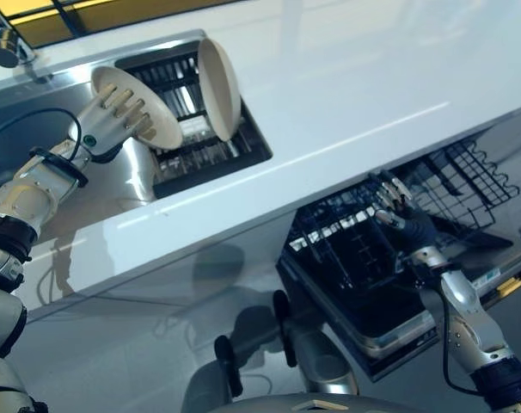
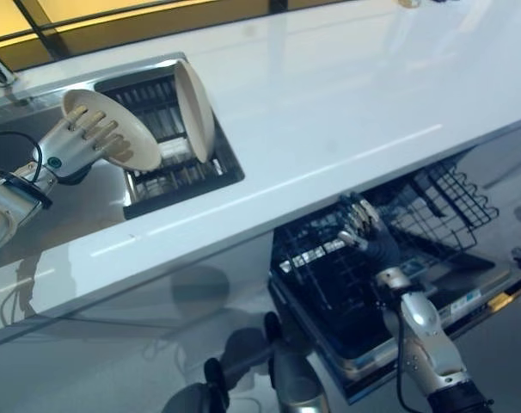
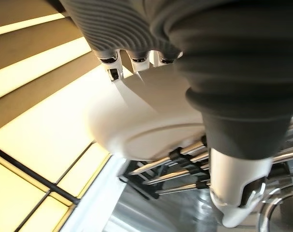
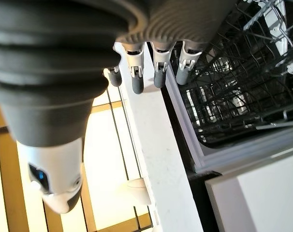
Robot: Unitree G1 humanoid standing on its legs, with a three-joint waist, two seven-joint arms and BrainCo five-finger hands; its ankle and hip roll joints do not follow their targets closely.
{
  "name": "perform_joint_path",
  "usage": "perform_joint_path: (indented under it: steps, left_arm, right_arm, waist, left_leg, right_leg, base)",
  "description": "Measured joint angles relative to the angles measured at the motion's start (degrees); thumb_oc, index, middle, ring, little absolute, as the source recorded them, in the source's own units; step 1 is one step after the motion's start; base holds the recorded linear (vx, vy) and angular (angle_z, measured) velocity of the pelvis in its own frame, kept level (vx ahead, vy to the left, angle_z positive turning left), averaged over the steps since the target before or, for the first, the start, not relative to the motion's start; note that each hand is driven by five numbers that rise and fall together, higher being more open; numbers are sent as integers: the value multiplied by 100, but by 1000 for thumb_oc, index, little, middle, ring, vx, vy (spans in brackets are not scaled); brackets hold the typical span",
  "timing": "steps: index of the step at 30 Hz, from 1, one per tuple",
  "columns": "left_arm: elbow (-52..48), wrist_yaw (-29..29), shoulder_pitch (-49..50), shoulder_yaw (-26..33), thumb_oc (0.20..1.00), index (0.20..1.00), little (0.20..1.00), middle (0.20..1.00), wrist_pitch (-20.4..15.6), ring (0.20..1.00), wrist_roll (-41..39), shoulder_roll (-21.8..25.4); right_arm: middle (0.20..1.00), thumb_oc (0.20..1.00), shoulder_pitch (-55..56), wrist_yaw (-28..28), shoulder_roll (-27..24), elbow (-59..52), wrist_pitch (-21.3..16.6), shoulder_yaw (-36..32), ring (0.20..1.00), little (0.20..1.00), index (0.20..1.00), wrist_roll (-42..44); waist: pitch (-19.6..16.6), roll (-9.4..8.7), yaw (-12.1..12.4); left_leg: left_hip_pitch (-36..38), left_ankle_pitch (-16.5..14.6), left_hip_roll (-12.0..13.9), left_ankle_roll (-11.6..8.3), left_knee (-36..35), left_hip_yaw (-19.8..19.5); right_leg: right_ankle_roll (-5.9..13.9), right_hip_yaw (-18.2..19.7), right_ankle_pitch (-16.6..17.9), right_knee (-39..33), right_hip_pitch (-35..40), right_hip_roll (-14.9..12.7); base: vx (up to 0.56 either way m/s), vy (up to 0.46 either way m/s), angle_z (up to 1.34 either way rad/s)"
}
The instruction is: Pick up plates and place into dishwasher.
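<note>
While the left hand (image 1: 114,120) reaches for one cream plate (image 1: 157,116) in the sink drying rack, its fingers spread across the back of the plate and, as far as the left wrist view lets me judge, still straight and open, nothing I can see has reached the dishwasher yet. A second cream plate (image 1: 219,88) stands on edge in the sink drying rack (image 1: 211,155), just beyond the first one and nearly touching it. Over on the other side, the right hand (image 2: 361,225) hangs with relaxed, straight fingers that hold nothing, right above the pulled-out dishwasher rack (image 2: 432,202), which sits below the front edge of the white countertop (image 1: 364,86). I can make out no plates in that black wire rack. So I'd judge the job as barely begun: one plate about to be grasped, one waiting, and both need carrying across the counter and down into the rack.
</note>
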Motion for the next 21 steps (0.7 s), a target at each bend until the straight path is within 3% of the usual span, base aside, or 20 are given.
perform_joint_path:
  steps: [1,5,21]
  left_arm:
    - [130,18,-85,-18,200,200,200,200,39,200,0,-113]
    - [516,103,-297,-22,200,200,200,200,136,200,-51,-306]
    - [701,479,-305,-122,200,200,200,200,236,200,-32,-301]
  right_arm:
    - [1000,1000,-19,-5,-9,0,-2,6,1000,1000,1000,0]
    - [1000,1000,-95,-4,-16,1,-10,65,1000,1000,1000,0]
    - [1000,1000,-147,0,-21,7,-19,76,1000,1000,1000,2]
  waist:
    - [13,3,-12]
    - [60,-6,-40]
    - [112,23,-8]
  left_leg:
    - [-2,-11,4,-6,16,17]
    - [-8,-39,34,-31,17,36]
    - [-8,-23,28,-9,-68,107]
  right_leg:
    - [2,0,24,7,-4,4]
    - [-31,1,66,0,-20,30]
    - [-28,-24,62,-107,-38,4]
  base:
    - [-35,9,-4]
    - [-21,-6,-6]
    - [-4,14,-2]
